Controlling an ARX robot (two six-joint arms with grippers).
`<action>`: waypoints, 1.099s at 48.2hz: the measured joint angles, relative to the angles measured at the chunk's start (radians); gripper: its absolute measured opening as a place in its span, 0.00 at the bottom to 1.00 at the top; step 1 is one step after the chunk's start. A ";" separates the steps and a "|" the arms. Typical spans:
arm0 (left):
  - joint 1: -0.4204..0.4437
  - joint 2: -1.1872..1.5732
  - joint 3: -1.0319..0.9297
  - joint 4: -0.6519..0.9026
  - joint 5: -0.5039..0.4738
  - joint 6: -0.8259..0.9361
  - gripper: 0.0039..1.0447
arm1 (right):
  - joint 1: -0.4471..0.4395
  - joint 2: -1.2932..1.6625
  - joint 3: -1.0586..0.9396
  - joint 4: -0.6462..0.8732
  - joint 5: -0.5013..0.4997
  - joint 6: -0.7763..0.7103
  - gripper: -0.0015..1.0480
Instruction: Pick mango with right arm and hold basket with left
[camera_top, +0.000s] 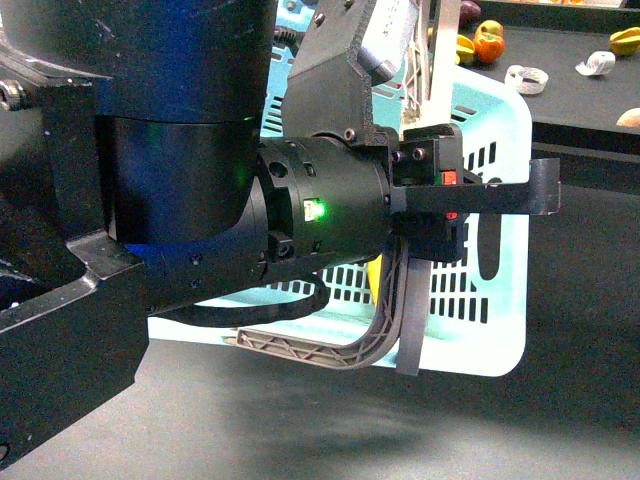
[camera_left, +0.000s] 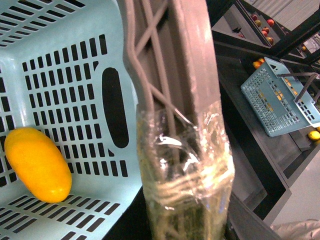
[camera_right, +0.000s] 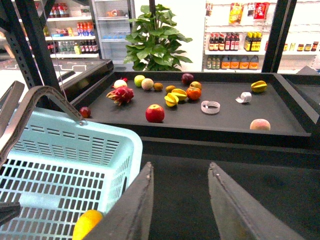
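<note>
The pale turquoise basket (camera_top: 497, 322) hangs in front of me, and my left gripper (camera_top: 443, 196) is shut on its grey-brown handle (camera_top: 398, 318). In the left wrist view that handle's clear-taped part (camera_left: 184, 165) fills the middle. The yellow mango (camera_left: 38, 164) lies inside the basket on its slotted floor (camera_left: 70, 85). In the right wrist view my right gripper (camera_right: 179, 172) stands open and holds nothing, just outside the basket's rim (camera_right: 131, 150). The mango (camera_right: 87, 223) shows there beside one of its fingers (camera_right: 136, 210).
A black display shelf (camera_right: 230, 120) beyond the basket carries a red apple (camera_right: 155, 113), starfruit (camera_right: 171, 99), a dragon fruit (camera_right: 120, 94), a peach (camera_right: 260, 124) and a tape roll (camera_right: 210, 106). A second blue basket (camera_left: 280, 100) sits on a far shelf. Dark shelf posts (camera_right: 35, 45) stand nearby.
</note>
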 joint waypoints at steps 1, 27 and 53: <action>0.000 0.000 0.000 0.000 0.000 0.000 0.14 | 0.000 -0.009 -0.003 -0.007 0.000 -0.002 0.27; 0.000 0.000 0.000 0.000 0.000 0.000 0.14 | 0.000 -0.187 -0.051 -0.122 0.000 -0.019 0.02; 0.000 0.000 0.000 0.000 -0.001 0.000 0.14 | 0.000 -0.331 -0.051 -0.265 0.000 -0.019 0.02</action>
